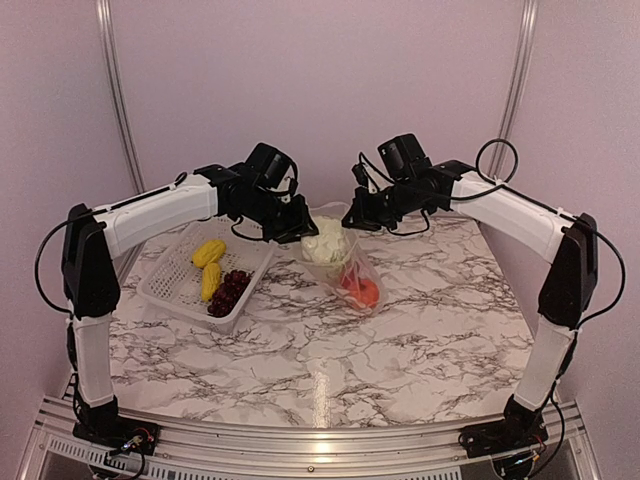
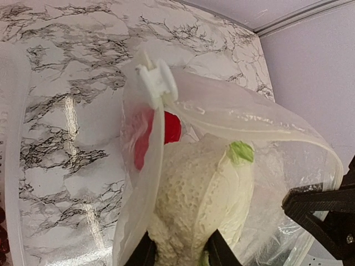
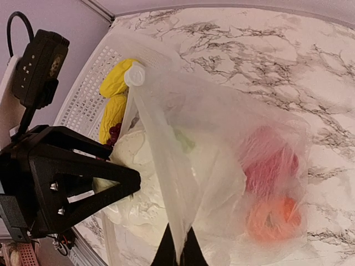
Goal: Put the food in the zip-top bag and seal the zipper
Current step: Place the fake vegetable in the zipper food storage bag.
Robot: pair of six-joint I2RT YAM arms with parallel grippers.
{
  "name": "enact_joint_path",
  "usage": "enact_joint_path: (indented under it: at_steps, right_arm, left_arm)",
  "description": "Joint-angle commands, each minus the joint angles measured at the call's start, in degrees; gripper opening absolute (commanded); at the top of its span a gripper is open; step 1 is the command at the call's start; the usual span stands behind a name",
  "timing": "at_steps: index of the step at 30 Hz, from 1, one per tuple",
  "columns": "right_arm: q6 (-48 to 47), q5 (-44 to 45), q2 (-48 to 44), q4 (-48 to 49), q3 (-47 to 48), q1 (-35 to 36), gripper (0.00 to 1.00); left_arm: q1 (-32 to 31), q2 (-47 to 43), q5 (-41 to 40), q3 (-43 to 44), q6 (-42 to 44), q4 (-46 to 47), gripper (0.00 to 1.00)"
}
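Top external: left gripper (image 1: 300, 222) and right gripper (image 1: 362, 215) meet at the mouth of the clear crinkly zip-top bag (image 1: 356, 262), toward the far side of the marble-pattern counter (image 1: 430, 330). The bag's mouth end is raised and its bottom end is down on the counter.

Left jaws are clamped on the white cauliflower (image 2: 194, 199), one finger each side of its base. The cauliflower sits in the open bag mouth, partly inside. The pale zipper strip (image 2: 244, 117) is unsealed and bows in an arc over it, with the white slider tab (image 2: 157, 80) at one end.

Right wrist: right jaws are nearly closed, pinching the bag's plastic near the mouth and holding it up.

Red pepper (image 3: 269, 163) and orange round fruit (image 3: 272, 216) are inside the bag, at the bottom.

Two yellow pieces (image 1: 208, 252) and the dark purple grape bunch (image 1: 228, 290) lie in the white perforated plastic basket (image 1: 172, 278), just left of the bag.
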Motion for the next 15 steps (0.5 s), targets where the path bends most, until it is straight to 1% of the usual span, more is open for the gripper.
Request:
enact_joint_path:
  at_steps: [1,7,12,15]
  right_arm:
    - [1.19,-1.18,-1.53,1.76,0.43,0.84,0.00]
    - [0.95,-2.46,-2.02,1.99,-0.32,0.99,0.00]
    - [0.99,-4.26,-2.71,5.11,-1.87,1.20,0.00]
    - [1.21,-3.62,-2.58,5.70,-1.50,1.25,0.00]
  left_arm:
    - [-0.16,2.25,-5.72,2.63,-3.30,-0.90,0.00]
    - [-0.23,5.55,-5.40,4.34,-6.37,1.10,0.00]
    - [-0.78,7.30,-6.55,4.35,-10.68,4.76,0.01]
    - [-1.54,9.03,-5.58,6.44,-12.10,7.15,0.01]
